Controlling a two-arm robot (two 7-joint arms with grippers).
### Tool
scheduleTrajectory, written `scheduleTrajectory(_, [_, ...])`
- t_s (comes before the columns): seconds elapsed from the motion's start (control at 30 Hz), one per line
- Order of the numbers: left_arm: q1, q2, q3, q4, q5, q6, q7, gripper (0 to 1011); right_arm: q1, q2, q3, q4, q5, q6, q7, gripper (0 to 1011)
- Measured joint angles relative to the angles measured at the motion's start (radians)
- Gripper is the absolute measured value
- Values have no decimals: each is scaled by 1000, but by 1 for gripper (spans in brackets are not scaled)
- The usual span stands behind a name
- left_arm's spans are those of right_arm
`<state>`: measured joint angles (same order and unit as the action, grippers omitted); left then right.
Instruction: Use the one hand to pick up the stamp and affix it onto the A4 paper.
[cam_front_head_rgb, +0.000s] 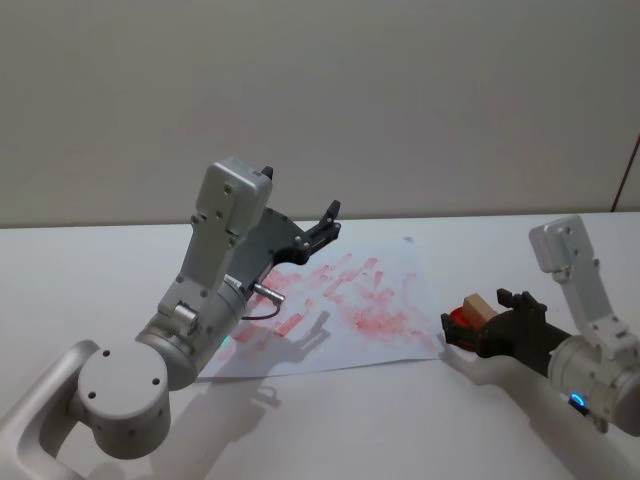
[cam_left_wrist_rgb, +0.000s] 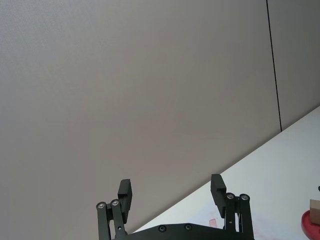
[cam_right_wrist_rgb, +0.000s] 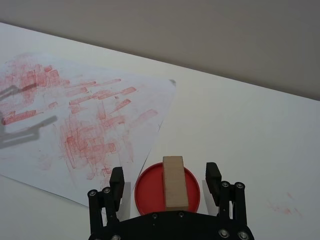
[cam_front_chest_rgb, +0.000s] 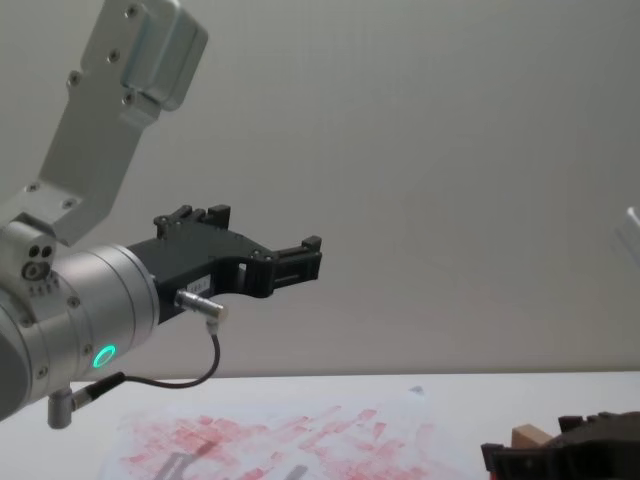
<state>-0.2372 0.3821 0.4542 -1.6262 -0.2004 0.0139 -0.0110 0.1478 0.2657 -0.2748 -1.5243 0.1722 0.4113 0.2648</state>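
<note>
**A:** What sits nearest, and how many of each?

**B:** At the lower right of the head view there is one right gripper, one stamp and one round red ink pad. They sit on the white table, just off the right edge of the paper.

**A:** Is the gripper holding the stamp?

**B:** No. Its two fingers are spread wide, one on each side of the pad. There is a clear gap between each finger and the stamp.

**A:** Which way does the stamp lie?

**B:** It lies flat on the pad with its pale wooden side up. The right wrist view shows its full length, with the long axis running parallel to the fingers and away from the wrist. The head view shows it end-on and shorter.

**A:** And farther back?

**B:** One sheet of paper lies at the middle of the head view, covered with many smeared red prints. One left gripper hangs above its far part with its jaws wide and nothing between them. The chest view shows it raised well above the sheet, in front of the plain grey wall.
</note>
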Motion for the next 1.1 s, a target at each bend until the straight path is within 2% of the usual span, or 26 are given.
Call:
scheduleTrajectory(0.17, [0,0,0,0,0,0,0,1001,10,-5,-3,12,-9,5,6,946])
scheduleTrajectory(0.27, [0,0,0,0,0,0,0,1001,15,-8,-5,20,-13,9,10,854])
scheduleTrajectory(0.3, [0,0,0,0,0,0,0,1001,16,-9,-5,21,-14,9,11,854])
scheduleTrajectory(0.43, [0,0,0,0,0,0,0,1001,19,-11,-7,25,-17,11,13,726])
scheduleTrajectory(0.5, [0,0,0,0,0,0,0,1001,23,-12,-7,29,-19,12,15,589])
scheduleTrajectory(0.53, [0,0,0,0,0,0,0,1001,24,-13,-8,30,-20,13,16,589])
scheduleTrajectory(0.6, [0,0,0,0,0,0,0,1001,25,-13,-8,31,-21,13,17,531])
scheduleTrajectory(0.63, [0,0,0,0,0,0,0,1001,25,-13,-8,32,-22,14,17,471])
scheduleTrajectory(0.7, [0,0,0,0,0,0,0,1001,26,-14,-8,33,-23,14,18,448])
scheduleTrajectory(0.77, [0,0,0,0,0,0,0,1001,27,-14,-8,34,-23,15,18,389])
scheduleTrajectory(0.8, [0,0,0,0,0,0,0,1001,27,-14,-9,35,-23,15,18,329])
scheduleTrajectory(0.9, [0,0,0,0,0,0,0,1001,28,-15,-9,36,-24,15,19,252])
scheduleTrajectory(0.97, [0,0,0,0,0,0,0,1001,29,-15,-9,36,-25,15,19,218])
scheduleTrajectory(1.1, [0,0,0,0,0,0,0,1001,29,-15,-9,36,-26,14,21,218])
